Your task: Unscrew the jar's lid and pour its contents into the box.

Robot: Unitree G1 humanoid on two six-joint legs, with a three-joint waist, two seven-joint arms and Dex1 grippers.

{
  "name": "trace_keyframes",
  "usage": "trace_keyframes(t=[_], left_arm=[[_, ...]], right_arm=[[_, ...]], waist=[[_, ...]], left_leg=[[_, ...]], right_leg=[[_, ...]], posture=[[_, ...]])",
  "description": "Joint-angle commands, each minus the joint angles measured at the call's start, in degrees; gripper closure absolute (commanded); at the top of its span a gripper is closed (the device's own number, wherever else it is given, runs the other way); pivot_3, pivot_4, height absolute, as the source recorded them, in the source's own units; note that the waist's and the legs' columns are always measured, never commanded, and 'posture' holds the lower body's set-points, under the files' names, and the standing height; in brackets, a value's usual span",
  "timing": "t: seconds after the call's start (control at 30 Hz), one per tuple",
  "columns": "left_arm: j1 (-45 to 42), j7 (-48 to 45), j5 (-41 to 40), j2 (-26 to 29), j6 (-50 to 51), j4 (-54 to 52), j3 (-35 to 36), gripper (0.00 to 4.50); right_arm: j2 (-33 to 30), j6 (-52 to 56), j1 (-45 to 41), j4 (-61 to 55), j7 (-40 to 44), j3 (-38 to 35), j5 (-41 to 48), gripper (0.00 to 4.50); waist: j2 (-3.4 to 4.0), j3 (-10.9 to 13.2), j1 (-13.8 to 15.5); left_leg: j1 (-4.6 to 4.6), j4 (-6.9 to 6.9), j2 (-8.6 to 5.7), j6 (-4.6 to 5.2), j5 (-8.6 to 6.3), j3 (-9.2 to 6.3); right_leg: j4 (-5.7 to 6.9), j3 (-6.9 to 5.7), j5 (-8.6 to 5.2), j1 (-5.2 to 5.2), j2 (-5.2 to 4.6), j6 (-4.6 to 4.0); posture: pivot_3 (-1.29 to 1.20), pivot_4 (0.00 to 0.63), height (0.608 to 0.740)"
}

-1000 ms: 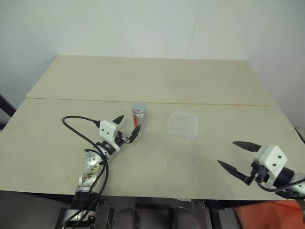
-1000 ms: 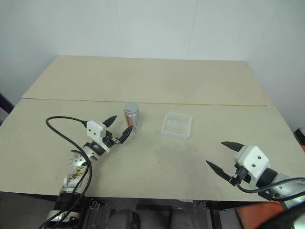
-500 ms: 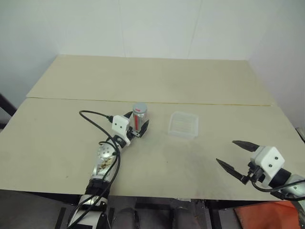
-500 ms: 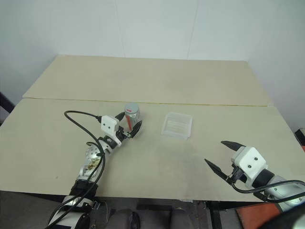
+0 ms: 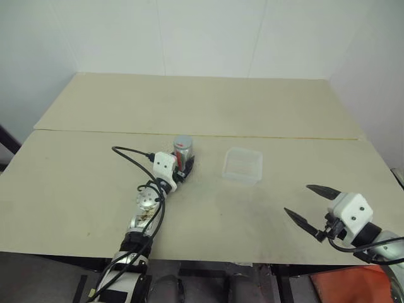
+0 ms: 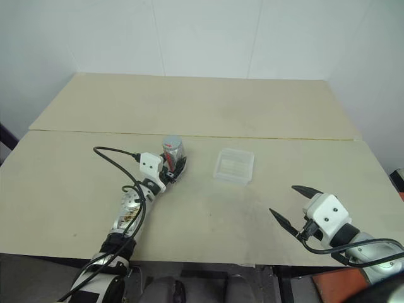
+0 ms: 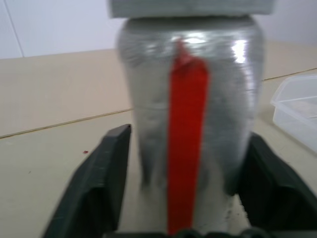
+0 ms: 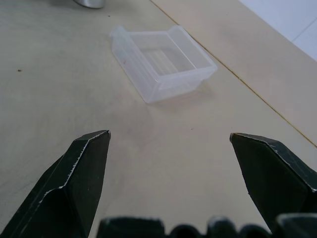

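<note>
The left claw [image 5: 182, 169] had advanced and closed on the silver-grey cylindrical jar [image 5: 183, 151] with a red label strip, a black finger at each side; a second earlier it stood open short of it. The jar stood upright on the beige counter [image 5: 208, 107], grey lid [image 5: 183, 141] still on, near the clear plastic box [image 5: 242, 165]. With the body secured, unscrewing could begin. The right claw [image 5: 311, 205] hung wide open, empty.

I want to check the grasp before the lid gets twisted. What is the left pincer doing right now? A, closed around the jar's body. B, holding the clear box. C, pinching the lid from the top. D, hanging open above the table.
A: the left pincer has a black finger on each side of the jar, whose lid is on.
</note>
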Motion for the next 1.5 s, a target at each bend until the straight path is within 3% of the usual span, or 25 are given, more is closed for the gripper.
trace_keyframes(t=[0.03,0.3,0.53,0.63,0.8,1.5], left_arm=[[-1.18,0.9,0.85,-0.42,-1.04,-1.76,-0.53,2.4],[1.07,-4.75,-2.41,0.84,5.71,-14.14,-3.05,2.4],[3.6,-9.81,-6.05,1.99,12.87,-24.87,-5.28,2.4],[3.96,-9.74,-5.46,1.96,13.51,-25.16,-5.82,2.4],[4.22,-11.23,-5.4,2.04,14.03,-25.92,-7.5,2.4],[5.51,-12.69,-3.32,2.56,8.57,-26.1,-10.0,2.4]], right_arm=[[0.14,-1.4,-0.56,-1.48,-0.75,-0.6,-0.25,0.0],[2.51,5.55,-10.07,-5.47,-6.51,2.06,3.82,0.0],[15.46,24.66,-26.05,-15.32,-22.14,14.79,13.13,0.0],[17.47,27.17,-28.53,-17.9,-23.65,19.59,13.16,0.0],[20.3,27.24,-32.35,-16.19,-25.3,24.43,11.94,0.0],[23.98,18.43,-38.47,-1.94,-23.73,30.88,1.44,0.0]], waist=[[0.0,0.0,0.01],[-0.01,0.01,-0.29],[0.04,-0.01,-0.49],[0.07,-0.03,-0.1],[0.08,-0.04,-0.03],[0.08,-0.04,-0.16]], left_leg=[[0.0,0.0,0.0,0.0,0.0,0.0],[-0.04,0.02,0.02,-0.03,0.02,-0.01],[-0.2,0.02,0.12,-0.31,0.19,-0.14],[-0.64,0.24,0.1,-0.43,0.28,-0.17],[-1.44,1.05,0.09,-0.29,0.21,-0.18],[-1.48,1.21,0.08,-0.17,0.16,-0.13]], right_leg=[[0.0,0.0,0.0,0.0,0.0,0.0],[0.04,0.0,0.01,-0.05,0.01,0.02],[0.18,-0.06,0.02,-0.24,0.1,0.0],[0.26,-0.12,0.03,-0.62,0.07,-0.01],[0.31,-0.18,0.13,-0.99,0.05,0.17],[0.27,-0.17,0.25,-0.96,0.05,0.31]], posture=[[0.0,0.15,0.74],[0.0,0.15,0.74],[0.0,0.15,0.74],[0.0,0.15,0.74],[0.0,0.15,0.74],[0.0,0.15,0.74]])
